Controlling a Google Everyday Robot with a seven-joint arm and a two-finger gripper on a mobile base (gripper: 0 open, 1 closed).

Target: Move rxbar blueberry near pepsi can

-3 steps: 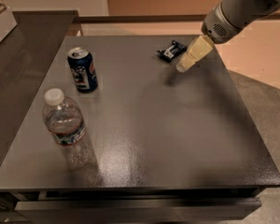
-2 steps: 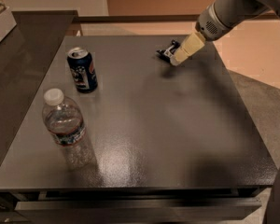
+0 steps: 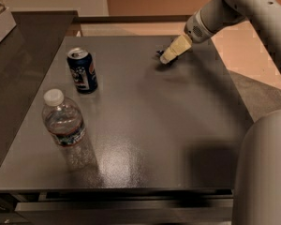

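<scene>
The small, flat, dark-wrapped rxbar blueberry (image 3: 159,54) lies near the far edge of the grey table (image 3: 154,125), mostly hidden beneath my cream-tipped gripper (image 3: 170,56). I cannot tell whether it grips. The upright dark blue pepsi can (image 3: 82,71) stands well apart at the left, with a clear plastic water bottle (image 3: 63,125) near it.

The smooth table (image 3: 168,125) shines; on it stand a glossy metal can (image 3: 82,71) and a clear plastic bottle (image 3: 63,123); a matt gripper (image 3: 168,56) hangs over its far side.

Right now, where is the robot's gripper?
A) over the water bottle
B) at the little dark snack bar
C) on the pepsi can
B: the gripper is at the rxbar blueberry near the far edge of the table, well apart from the pepsi can and water bottle.
</scene>
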